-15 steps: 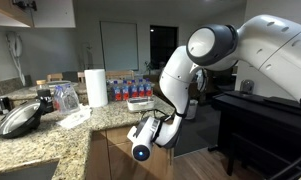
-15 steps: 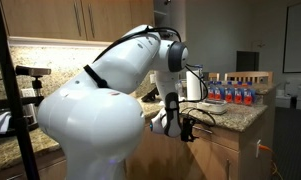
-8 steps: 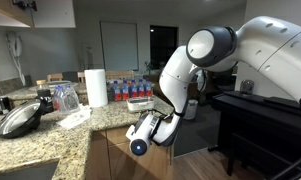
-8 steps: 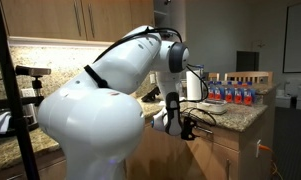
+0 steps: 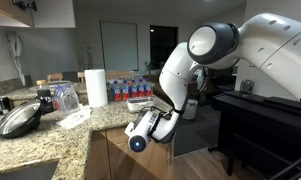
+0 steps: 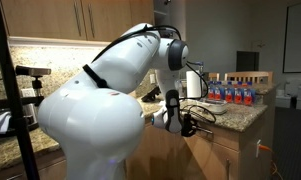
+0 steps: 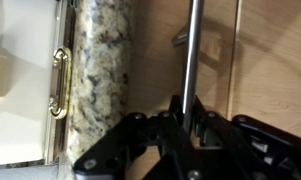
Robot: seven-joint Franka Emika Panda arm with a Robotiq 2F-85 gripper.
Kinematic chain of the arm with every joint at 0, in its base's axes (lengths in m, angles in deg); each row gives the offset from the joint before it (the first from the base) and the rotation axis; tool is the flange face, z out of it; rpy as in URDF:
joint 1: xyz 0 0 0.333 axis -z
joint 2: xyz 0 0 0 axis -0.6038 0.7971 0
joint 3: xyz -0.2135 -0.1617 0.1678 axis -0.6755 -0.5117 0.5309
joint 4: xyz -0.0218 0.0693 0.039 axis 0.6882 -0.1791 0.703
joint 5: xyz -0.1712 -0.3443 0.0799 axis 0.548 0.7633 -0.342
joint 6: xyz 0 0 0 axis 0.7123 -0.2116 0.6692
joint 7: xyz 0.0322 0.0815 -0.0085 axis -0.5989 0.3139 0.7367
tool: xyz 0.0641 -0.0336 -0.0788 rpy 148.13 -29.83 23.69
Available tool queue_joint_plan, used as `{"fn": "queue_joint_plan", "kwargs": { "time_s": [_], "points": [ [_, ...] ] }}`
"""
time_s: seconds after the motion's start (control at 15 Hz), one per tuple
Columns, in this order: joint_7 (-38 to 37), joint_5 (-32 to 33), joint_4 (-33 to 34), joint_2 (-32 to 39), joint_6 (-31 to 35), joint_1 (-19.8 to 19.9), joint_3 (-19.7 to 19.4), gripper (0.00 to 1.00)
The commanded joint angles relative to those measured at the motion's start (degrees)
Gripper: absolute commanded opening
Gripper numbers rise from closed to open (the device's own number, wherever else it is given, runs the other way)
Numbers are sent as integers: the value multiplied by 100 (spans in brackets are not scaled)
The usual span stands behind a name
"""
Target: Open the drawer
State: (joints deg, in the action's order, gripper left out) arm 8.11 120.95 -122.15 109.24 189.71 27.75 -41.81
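Observation:
In the wrist view the drawer (image 7: 216, 62) is a light-brown wood front right beside the speckled granite counter edge (image 7: 101, 70). Its silver bar handle (image 7: 191, 45) runs down into my gripper (image 7: 183, 112), whose black fingers are shut on the bar. In both exterior views the arm bends down from above the counter, with the gripper (image 5: 133, 131) (image 6: 176, 118) pressed against the wood front just below the countertop. The hand hides the handle in the first of those views, but part of it shows beside the gripper in the second. The drawer front has not come out at all.
On the granite counter (image 5: 60, 135) stand a paper towel roll (image 5: 96, 87), a row of bottles (image 5: 126, 90) (image 6: 231, 94), a dark pan (image 5: 18, 119) and a jar. A black table (image 5: 262, 118) stands close beside the arm. A black pole (image 6: 12, 100) crosses the foreground.
The jaws have gone from open around the handle to shut on it. The wrist has shifted slightly toward the cabinet front.

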Motion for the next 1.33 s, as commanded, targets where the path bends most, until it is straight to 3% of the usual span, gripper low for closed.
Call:
{"fn": "queue_joint_plan", "kwargs": {
  "time_s": [0.0,0.4,1.27],
  "points": [
    [-71,-37,-328,-227,-7,-25,14,8],
    [-150,-5,-468,-270,-112,-90,21,9],
    [-1032,863,-1125,-456,-456,-176,44,11]
  ]
}}
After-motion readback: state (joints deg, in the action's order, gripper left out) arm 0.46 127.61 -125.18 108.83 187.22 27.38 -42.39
